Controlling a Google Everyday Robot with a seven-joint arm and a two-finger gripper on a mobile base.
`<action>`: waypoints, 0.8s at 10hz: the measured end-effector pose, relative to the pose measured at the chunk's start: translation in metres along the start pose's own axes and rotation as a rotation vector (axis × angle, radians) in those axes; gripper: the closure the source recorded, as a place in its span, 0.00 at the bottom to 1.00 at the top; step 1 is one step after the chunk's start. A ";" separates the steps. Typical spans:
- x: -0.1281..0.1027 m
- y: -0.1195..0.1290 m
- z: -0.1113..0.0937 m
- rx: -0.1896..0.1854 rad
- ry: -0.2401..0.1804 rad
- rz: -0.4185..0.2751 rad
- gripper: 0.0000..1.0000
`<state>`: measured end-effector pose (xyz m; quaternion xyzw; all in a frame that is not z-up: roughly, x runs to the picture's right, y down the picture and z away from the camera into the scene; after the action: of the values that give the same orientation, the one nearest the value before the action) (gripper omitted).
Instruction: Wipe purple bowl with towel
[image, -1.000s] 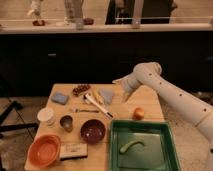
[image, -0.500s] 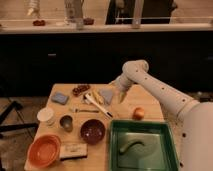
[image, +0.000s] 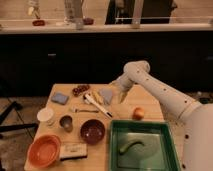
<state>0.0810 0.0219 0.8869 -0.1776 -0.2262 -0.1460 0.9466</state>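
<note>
One wooden table (image: 150, 102) carries everything. White robot arm (image: 165, 92) reaches in from the right, elbow high over the far edge, forearm angled down and left. Gripper (image: 121, 95) sits low over the far middle of the table, just right of the towel; it is spread open. No contact with the towel.

Green tray (image: 172, 150) at near right, with a pale green curved object (image: 131, 146) lying in it. Orange bowl (image: 44, 150) at the near left corner. Purple bowl (image: 92, 131) near centre, just left of the tray, upright, well apart from the gripper. Towel (image: 106, 95), pale grey-blue, lies flat in the far middle. Blue cloth (image: 60, 98) at far left.

Smaller items:
- a pale block (image: 74, 150) between the orange bowl and the purple bowl
- white cup (image: 46, 116) left
- grey metal cup (image: 66, 122) beside it
- orange fruit (image: 138, 113) just beyond the tray
- light utensils (image: 97, 104) lying diagonally left of the towel
- dark red clump (image: 80, 90) at the far edge
</note>
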 end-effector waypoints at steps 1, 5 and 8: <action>0.011 -0.003 0.002 0.016 0.001 0.028 0.20; 0.030 -0.027 0.048 0.015 -0.034 0.059 0.20; 0.029 -0.036 0.069 -0.038 -0.043 0.041 0.20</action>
<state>0.0669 0.0121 0.9679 -0.2033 -0.2401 -0.1270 0.9407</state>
